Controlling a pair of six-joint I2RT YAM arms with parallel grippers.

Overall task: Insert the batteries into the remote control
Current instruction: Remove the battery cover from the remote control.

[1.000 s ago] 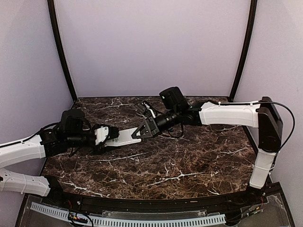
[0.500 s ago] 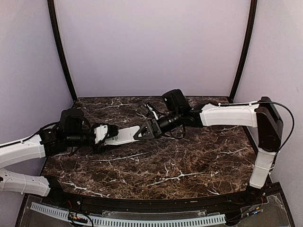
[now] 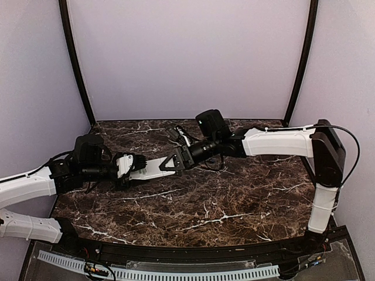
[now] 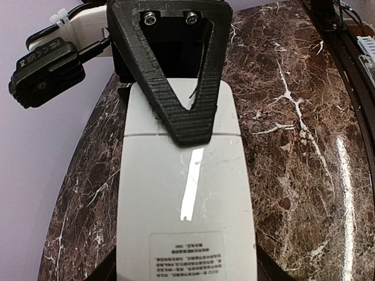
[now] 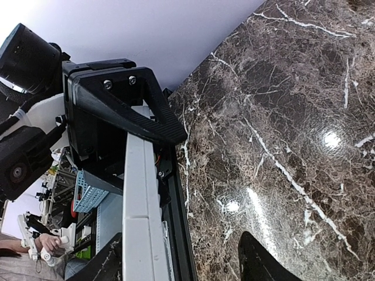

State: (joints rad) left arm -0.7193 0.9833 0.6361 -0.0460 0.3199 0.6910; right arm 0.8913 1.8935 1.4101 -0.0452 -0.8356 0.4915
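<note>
The remote control [image 3: 153,168] is a flat white handset held level above the table, back side up, with a printed label [image 4: 187,254] facing the camera. My left gripper [image 3: 133,165] is shut on its near end, its fingers [image 4: 108,270] pressed to both long edges. My right gripper [image 3: 174,161] is open at the far end. One of its black triangular fingers [image 4: 181,88] lies over the remote's back past a seam. In the right wrist view the remote [image 5: 140,211] shows edge-on beside one finger, the other finger [image 5: 263,263] far off over the marble. The batteries are out of view.
The dark marble table [image 3: 222,199] stretches below both arms. Purple walls close three sides. A blue basket [image 5: 88,193] sits beyond the table's edge.
My right gripper's jaws have spread apart at the remote's far end and shifted slightly along it. The left gripper and the remote have stayed put.
</note>
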